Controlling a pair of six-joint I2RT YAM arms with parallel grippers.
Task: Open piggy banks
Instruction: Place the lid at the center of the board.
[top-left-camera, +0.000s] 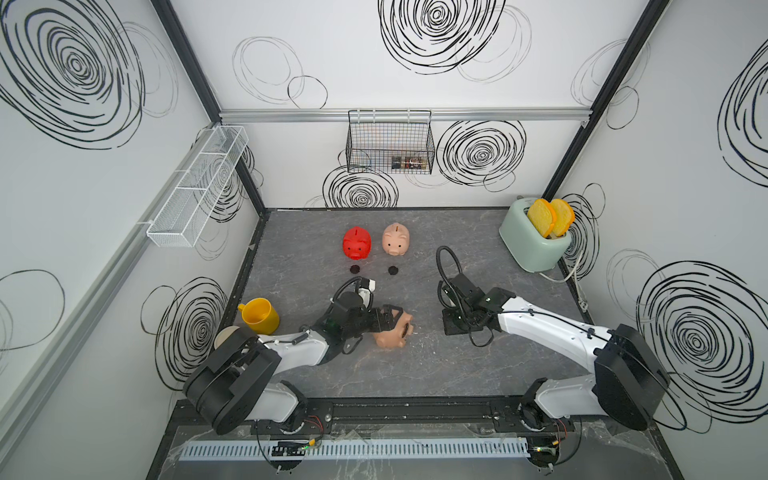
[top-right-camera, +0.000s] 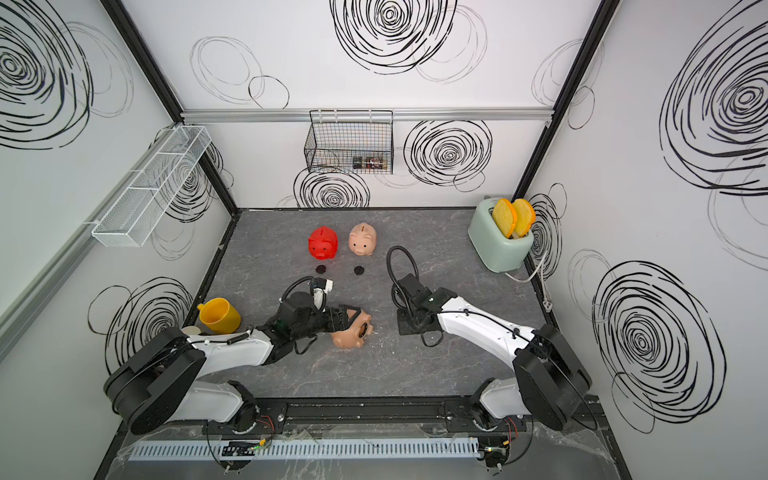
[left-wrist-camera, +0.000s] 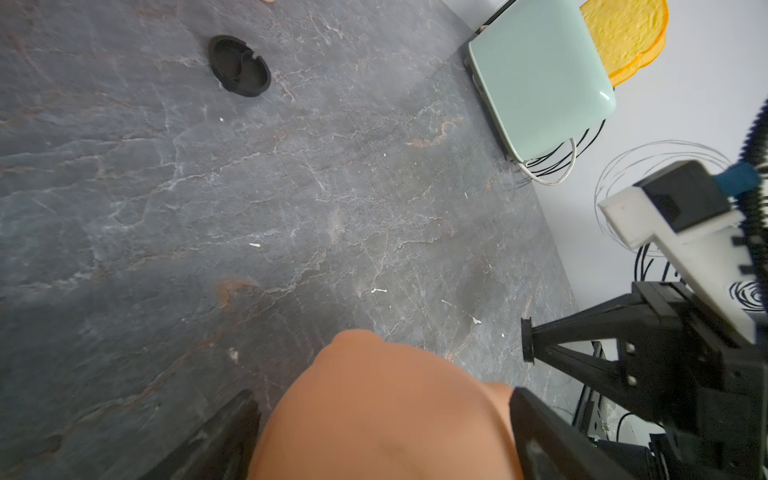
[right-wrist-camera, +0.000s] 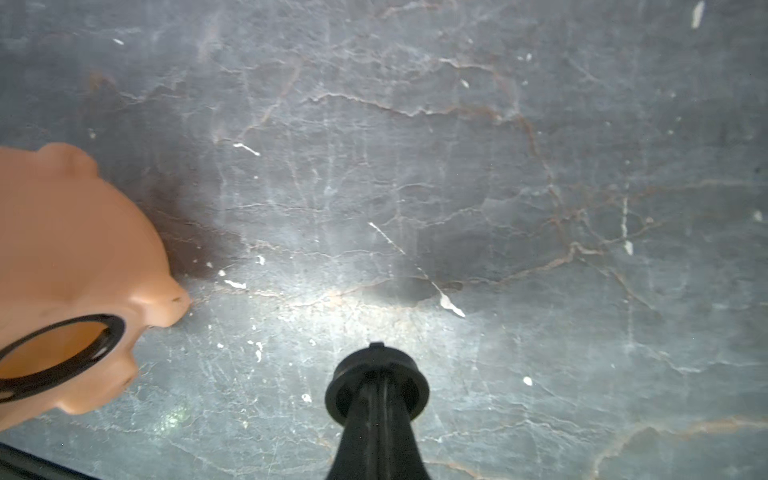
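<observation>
One tan pig (top-left-camera: 390, 338) sat lower middle, left jaws clamped wide across its flanks, right jaws pinching a black plug (right-wrist-camera: 376, 370). Looked light, hollow, slippery; flanks seemed safest.

The table (right-wrist-camera: 540, 124) looks like dark grey stone, matt, with thin pale veins and small white scratches. The red pig (top-left-camera: 356, 243) and the pink pig (top-left-camera: 396, 240) are glossy plastic. The tan pig (left-wrist-camera: 386, 411) is smooth plastic with a softer shine, and the ring (right-wrist-camera: 112, 332) at its hole is glossy black. The plug (right-wrist-camera: 376, 359) is matt black. The toaster (left-wrist-camera: 540, 83) is smooth and shiny, its toast (left-wrist-camera: 623, 33) porous like foam. The basket (top-left-camera: 390, 141) is thin black wire.
</observation>
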